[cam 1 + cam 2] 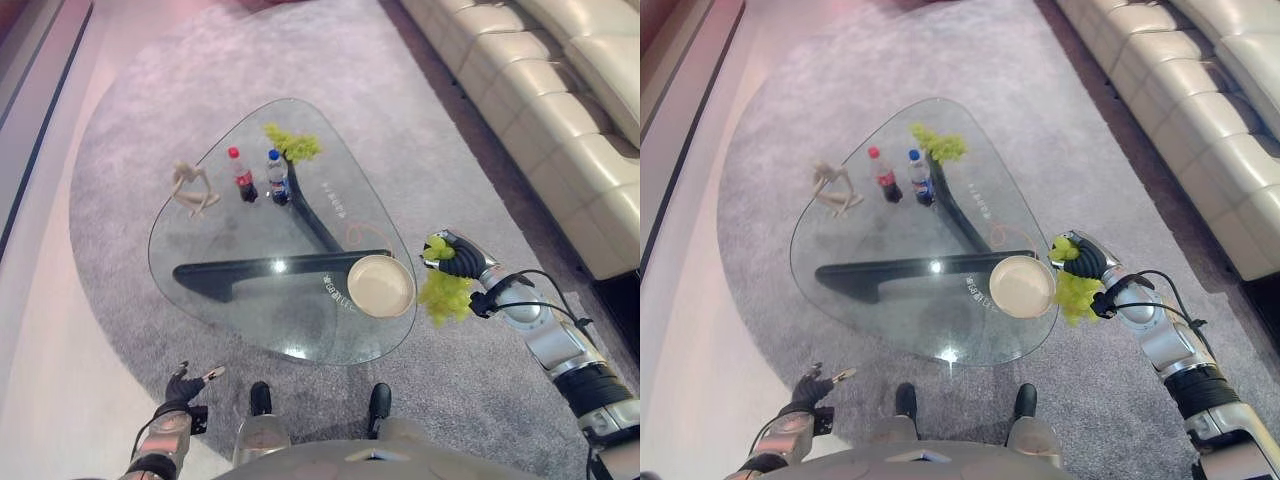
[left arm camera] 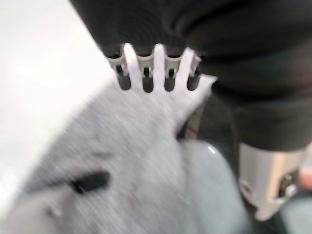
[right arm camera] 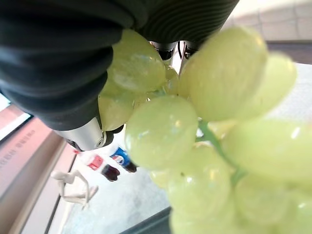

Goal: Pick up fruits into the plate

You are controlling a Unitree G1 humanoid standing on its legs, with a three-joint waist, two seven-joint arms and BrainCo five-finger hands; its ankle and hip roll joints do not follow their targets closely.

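Right hand (image 1: 1087, 262) clenching around green grape bunch (image 1: 1073, 291), bunch hanging down just beside plate (image 1: 1021, 286), off glass table (image 1: 870, 225) edge, on sofa side. Second grape bunch (image 1: 938, 145) lying at table's far end from plate. Left hand (image 1: 185, 385) idling low, well apart from plate, fingers looking relaxed.

Fingers hidden behind grapes.
Held green grapes (image 3: 161, 131) cover the right hand (image 1: 462, 258) fingers; sofa (image 1: 560, 110) cut off at the frame edge.

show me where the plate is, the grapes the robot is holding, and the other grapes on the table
plate (image 1: 380, 286), left eye view, its pale centre.
held grapes (image 1: 446, 295), left eye view, hanging part of the bunch.
grapes on the table (image 1: 292, 143), left eye view, bunch's middle.
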